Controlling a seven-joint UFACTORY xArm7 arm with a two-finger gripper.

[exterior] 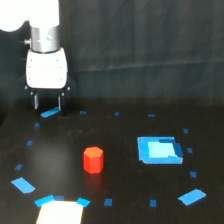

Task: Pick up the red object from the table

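Two dark fingers hang below the white body of the gripper (pixel 48 102), and a clear gap shows between them, so the jaws stand apart and hold nothing. Their tips hover near the table (pixel 125 200), just over a small blue tape mark (pixel 50 113) at the far side of the black surface.

Taking the red object (pixel 93 159) as the landmark: the gripper lies beyond it, farther from the camera, and off toward the exterior view's left. So the block sits toward the camera and toward the exterior view's right of the jaws, well apart from them, with bare black surface between. It stands upright on a flat end, its hexagonal top face up, so its long axis runs vertically and a grasp from above would close across opposite sides.

The flat blue square block (pixel 158 150) lies on the exterior view's right of the red object, apart from it and not in the line between jaws and target. A white patch (pixel 60 212) sits at the table's near edge, in front of the red object and slightly to the exterior view's left.

My judgement is that the pick is not yet begun: the arm needs to travel across toward the block before descending around it.
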